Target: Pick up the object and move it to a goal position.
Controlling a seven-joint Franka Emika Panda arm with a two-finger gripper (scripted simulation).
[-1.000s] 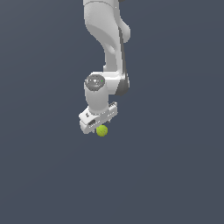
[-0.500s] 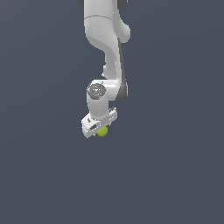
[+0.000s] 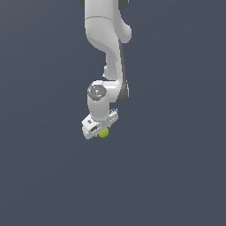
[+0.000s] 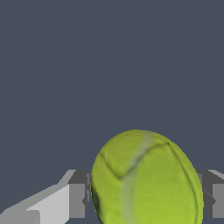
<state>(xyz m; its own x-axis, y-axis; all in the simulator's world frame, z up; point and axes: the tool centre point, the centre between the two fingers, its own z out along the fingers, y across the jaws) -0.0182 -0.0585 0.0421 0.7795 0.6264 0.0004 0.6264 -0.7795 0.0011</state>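
The yellow-green ball (image 3: 104, 133) shows just under the white gripper (image 3: 99, 128) in the exterior view, partly hidden by it. In the wrist view the ball (image 4: 146, 179) fills the space between the two fingers and has a pale seam. The dark pads (image 4: 78, 192) stand against the ball on both sides. The gripper is shut on the ball. The arm reaches down from above, with the hand tilted.
A plain dark grey-blue ground (image 3: 176, 176) lies all around. No other object shows in either view.
The arm came down over the ball and then held still. The ball has stayed at nearly the same spot and is now more covered by the gripper.
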